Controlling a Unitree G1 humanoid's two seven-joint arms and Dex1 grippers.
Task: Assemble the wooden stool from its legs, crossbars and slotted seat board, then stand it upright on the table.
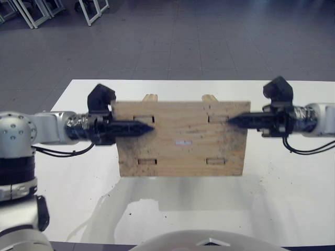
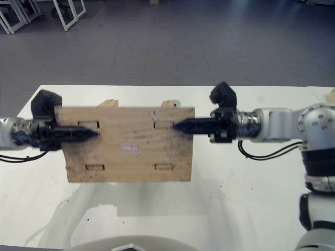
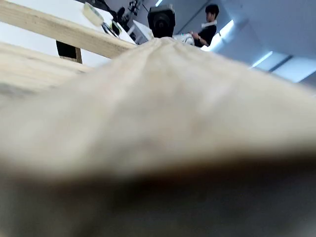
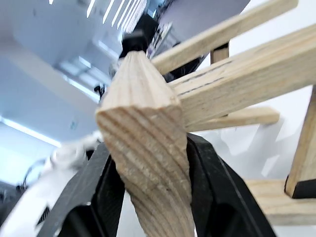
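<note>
The left gripper comes in from 9 o'clock and the right gripper from 3 o'clock. Each is clamped on one end of the board, one finger lying across its top face. From the right wrist, black fingers press both faces of the wood edge, so that grip looks firm. I judge the left one the same, though its lower finger is hidden.

Holding opposite ends supports the board and stops it twisting, which suits carrying or setting down a finished stool. The board tilts toward me with its four slots showing. Two legs poke out past its 12 o'clock edge, and under it a crossbar runs between the uprights. The stool seems assembled. Whether its feet touch the table I cannot tell.

The table is white and scattered with dark specks, with the stool's shadow falling toward 6 o'clock. Beyond lies a grey floor, with white frames at about 11 o'clock.
</note>
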